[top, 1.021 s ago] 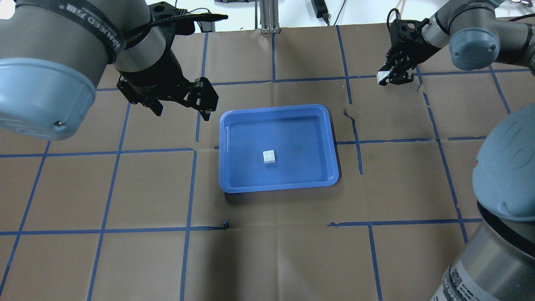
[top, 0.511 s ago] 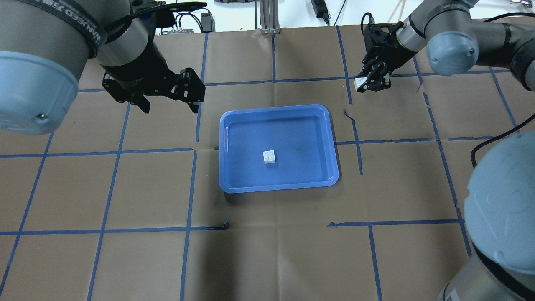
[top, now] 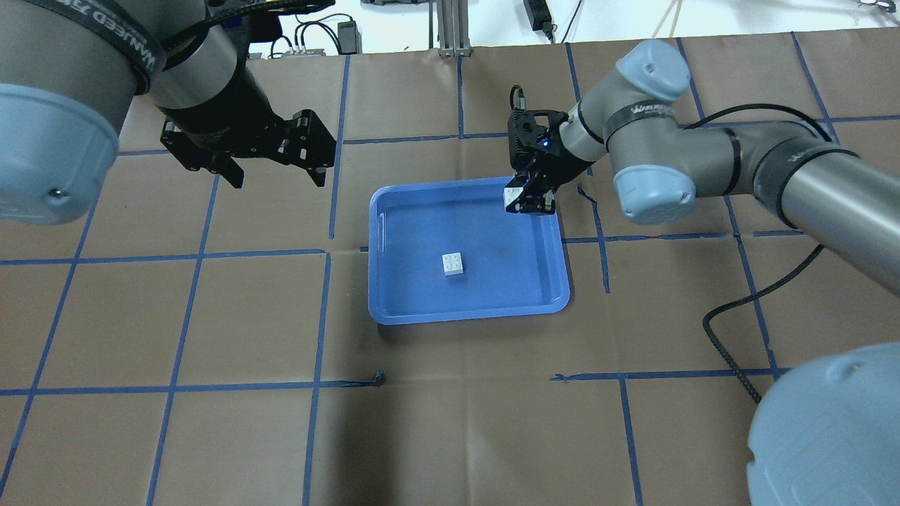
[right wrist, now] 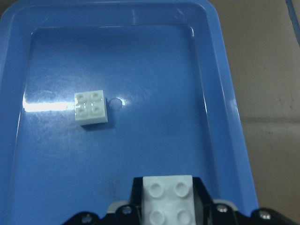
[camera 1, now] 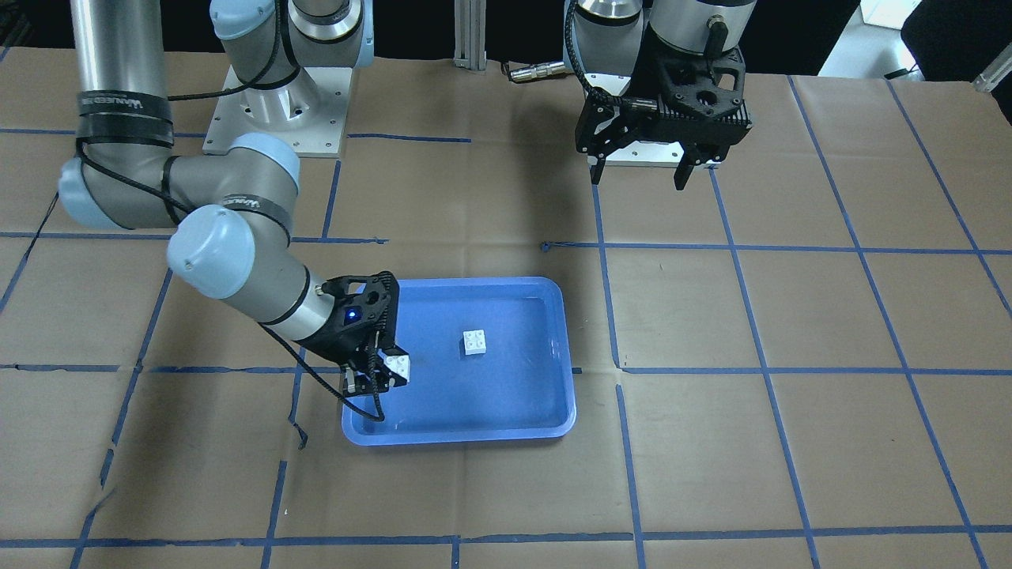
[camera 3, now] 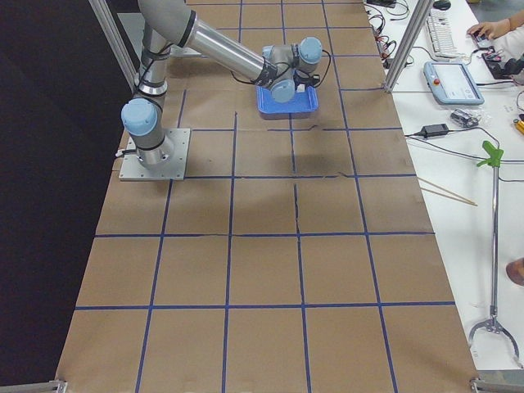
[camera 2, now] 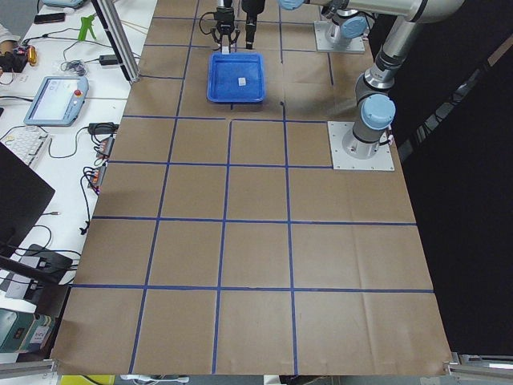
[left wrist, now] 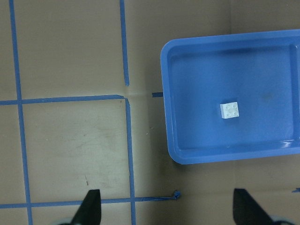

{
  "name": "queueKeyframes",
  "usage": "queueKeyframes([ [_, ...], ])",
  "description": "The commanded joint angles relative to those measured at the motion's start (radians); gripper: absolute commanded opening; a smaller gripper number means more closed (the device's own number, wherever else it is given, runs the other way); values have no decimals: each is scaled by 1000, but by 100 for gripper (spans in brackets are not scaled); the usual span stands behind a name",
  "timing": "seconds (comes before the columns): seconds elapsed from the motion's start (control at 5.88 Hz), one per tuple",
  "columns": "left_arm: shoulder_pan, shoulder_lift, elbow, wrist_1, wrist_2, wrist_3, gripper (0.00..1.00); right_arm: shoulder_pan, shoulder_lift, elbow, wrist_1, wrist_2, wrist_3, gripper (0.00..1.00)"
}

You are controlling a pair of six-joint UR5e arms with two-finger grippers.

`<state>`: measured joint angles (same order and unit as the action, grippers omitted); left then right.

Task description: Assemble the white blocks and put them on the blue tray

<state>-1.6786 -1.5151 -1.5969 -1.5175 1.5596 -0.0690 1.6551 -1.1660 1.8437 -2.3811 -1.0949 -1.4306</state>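
The blue tray [top: 492, 288] lies mid-table. One white block [top: 453, 263] sits studs-up on its floor, near the middle. My right gripper [top: 526, 199] is shut on the second white block [top: 512, 197] and holds it above the tray's far right corner. The right wrist view shows the held block [right wrist: 168, 199] studs-up and the other block [right wrist: 91, 107] ahead on the tray [right wrist: 164, 61]. My left gripper [top: 271, 172] is open and empty, raised over the table left of the tray. Its wrist view looks down on the tray [left wrist: 197, 70] and block [left wrist: 230, 110].
Brown paper with a blue tape grid covers the table. A black cable [top: 724, 351] loops from my right arm over the right side. An aluminium post [top: 453, 28] stands at the far edge. Benches with gear [camera 3: 454, 82] lie beyond it.
My right gripper has carried its white block left, from the far right of the table to above the tray's far right corner. My left gripper has drifted slightly left and away.
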Motion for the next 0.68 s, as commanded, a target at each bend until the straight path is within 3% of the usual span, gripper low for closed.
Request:
queueKeyframes([
  [0.0,0,1,0,0,0,0,99,48,5,147,-234,-2,124,31],
  [0.51,3,1,3,3,0,0,99,80,37,178,-300,-3,124,31],
])
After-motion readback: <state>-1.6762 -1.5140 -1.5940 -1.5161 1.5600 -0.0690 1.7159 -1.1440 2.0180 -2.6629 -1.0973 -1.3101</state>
